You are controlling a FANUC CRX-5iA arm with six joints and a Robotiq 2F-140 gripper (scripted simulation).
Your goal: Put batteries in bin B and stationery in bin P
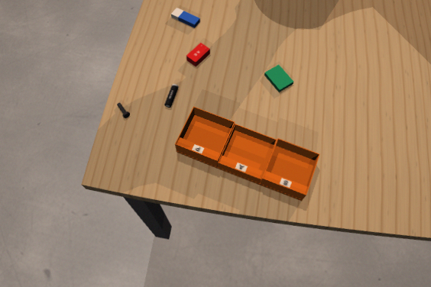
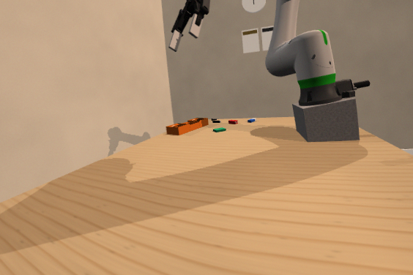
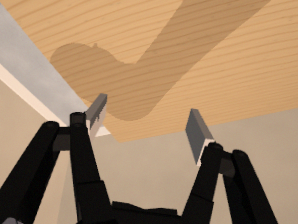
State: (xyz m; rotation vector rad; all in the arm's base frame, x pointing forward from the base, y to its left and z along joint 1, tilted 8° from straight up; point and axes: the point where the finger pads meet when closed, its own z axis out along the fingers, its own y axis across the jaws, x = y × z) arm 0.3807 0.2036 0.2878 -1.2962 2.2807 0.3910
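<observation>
Three orange bins stand in a row near the table's front edge: the left one [image 1: 204,133] looks marked P, the right one [image 1: 292,166] looks marked B, and all are empty. A black cylinder battery [image 1: 171,95], a red block battery [image 1: 198,54], a white and blue eraser [image 1: 185,17] and a green pad [image 1: 279,78] lie on the table behind them. My gripper [image 2: 184,38] hangs high in the air, far above the bins [image 2: 187,126]. In the wrist view its fingers stand partly apart with nothing between them.
A black bolt [image 1: 123,110] lies near the table's left edge. The middle bin [image 1: 248,150] carries another letter. The robot base [image 2: 326,118] stands on a grey block at the back of the table.
</observation>
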